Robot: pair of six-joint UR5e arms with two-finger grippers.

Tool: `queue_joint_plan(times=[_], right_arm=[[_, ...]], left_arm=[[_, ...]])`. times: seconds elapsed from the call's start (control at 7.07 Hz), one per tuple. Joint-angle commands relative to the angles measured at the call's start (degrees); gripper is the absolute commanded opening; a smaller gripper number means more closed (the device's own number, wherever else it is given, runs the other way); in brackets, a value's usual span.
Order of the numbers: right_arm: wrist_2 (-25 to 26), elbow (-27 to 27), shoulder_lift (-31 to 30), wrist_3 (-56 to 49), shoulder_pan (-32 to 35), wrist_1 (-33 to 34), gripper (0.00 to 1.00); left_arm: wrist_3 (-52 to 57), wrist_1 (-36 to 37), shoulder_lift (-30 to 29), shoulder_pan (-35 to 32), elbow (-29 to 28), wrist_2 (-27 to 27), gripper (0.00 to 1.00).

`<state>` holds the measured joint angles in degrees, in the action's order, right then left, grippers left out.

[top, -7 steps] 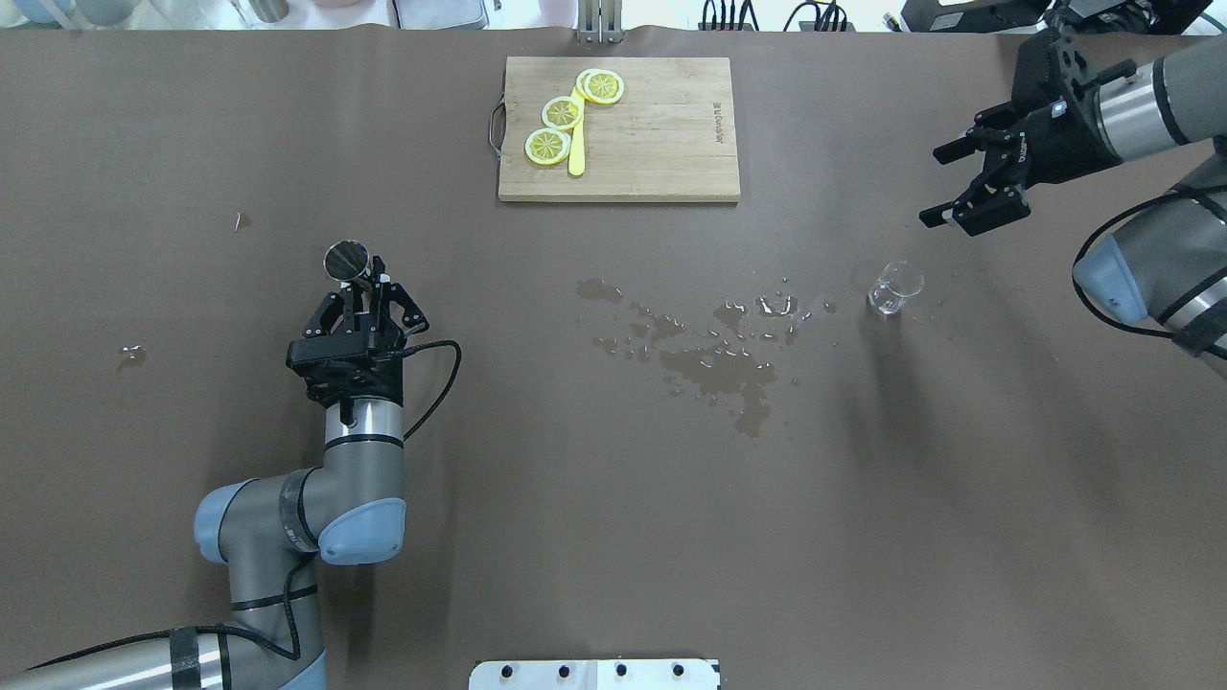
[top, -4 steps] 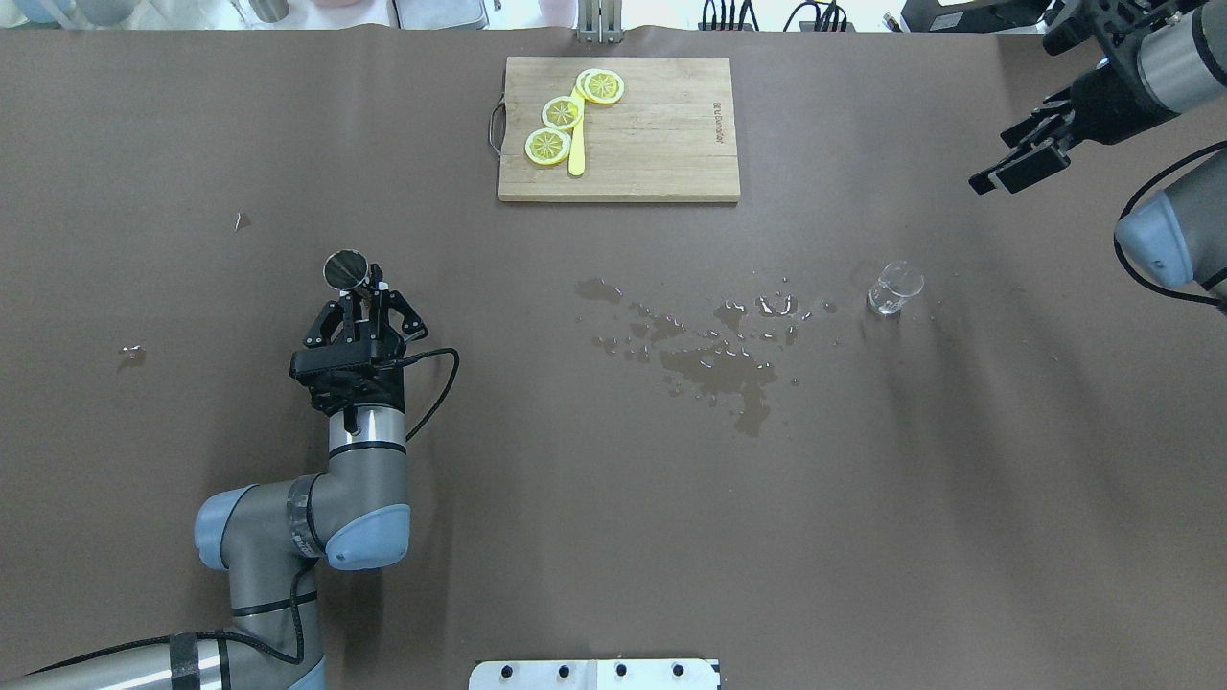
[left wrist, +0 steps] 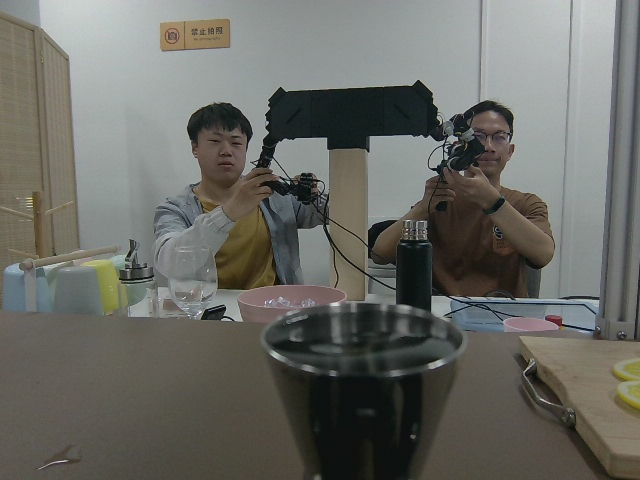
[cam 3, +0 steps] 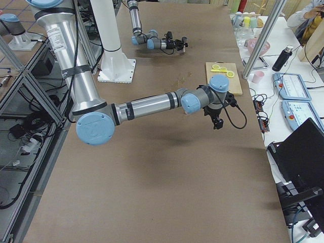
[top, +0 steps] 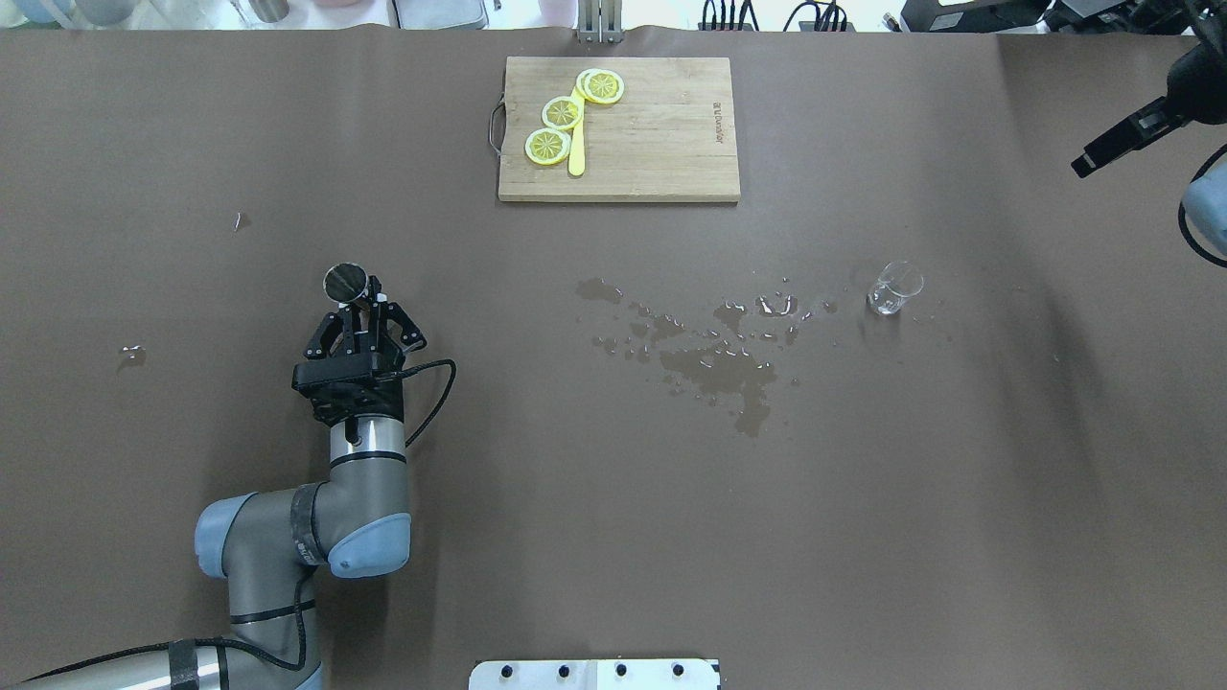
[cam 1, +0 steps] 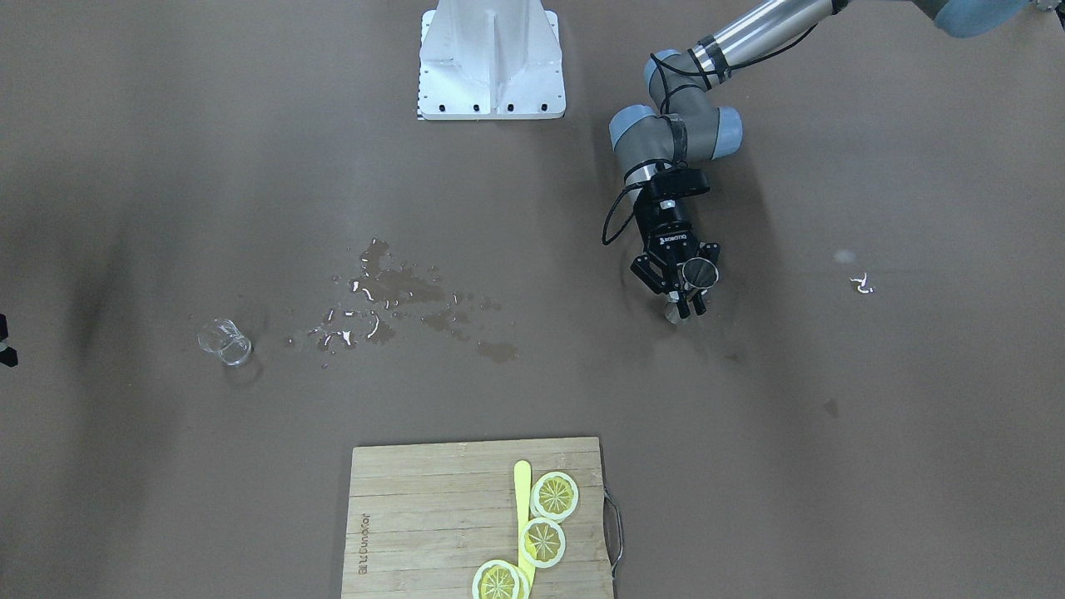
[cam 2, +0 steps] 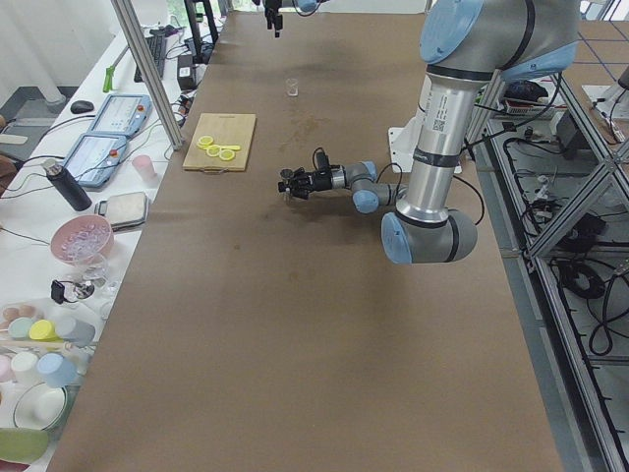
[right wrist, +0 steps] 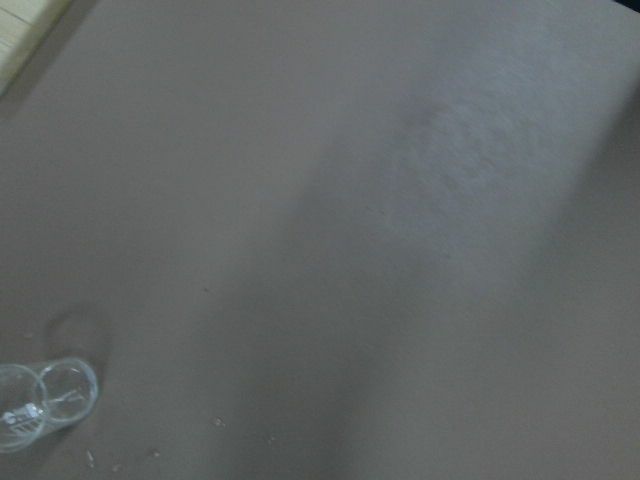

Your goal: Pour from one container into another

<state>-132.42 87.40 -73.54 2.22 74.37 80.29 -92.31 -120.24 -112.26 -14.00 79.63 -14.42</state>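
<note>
A steel cup point(top: 346, 282) stands upright in my left gripper point(top: 362, 305), which is shut on its lower part at the table's left side. It fills the middle of the left wrist view, cup point(left wrist: 362, 380), and also shows from the front, cup point(cam 1: 697, 271). A small clear glass beaker point(top: 895, 287) stands alone on the right side of the table, beaker point(cam 1: 225, 342), and sits in the bottom left corner of the right wrist view, beaker point(right wrist: 45, 400). My right gripper point(cam 1: 4, 339) is open and empty, high and far right of the beaker, at the overhead view's edge, gripper point(top: 1102, 155).
A puddle of spilled water point(top: 719, 364) spreads between the cup and the beaker. A wooden cutting board point(top: 661, 144) with lemon slices point(top: 562, 112) and a yellow knife lies at the far middle. Small wet spots point(top: 132, 356) mark the left side.
My left gripper drew the steel cup slightly back toward the robot's base. The right arm swung away to the far right, leaving the beaker standing where it was.
</note>
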Motion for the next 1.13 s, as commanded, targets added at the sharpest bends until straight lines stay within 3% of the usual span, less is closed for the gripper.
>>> queue_joint_plan(times=[0.0,0.71,0.99], right_arm=[[0.8,1.0,-5.4,0.0,4.4,2.8,1.00],[0.1,1.1,-19.9,0.0,15.0,2.9,1.00],[-0.8,3.0,-19.5,0.1,16.0,10.7,1.00]], left_arm=[[-0.2,0.4,0.0,0.3,-0.1,0.0,0.00],[-1.3,0.4,0.8,0.8,0.0,0.0,0.00],[-1.3,0.6,0.8,0.8,-0.1,0.0,0.00]])
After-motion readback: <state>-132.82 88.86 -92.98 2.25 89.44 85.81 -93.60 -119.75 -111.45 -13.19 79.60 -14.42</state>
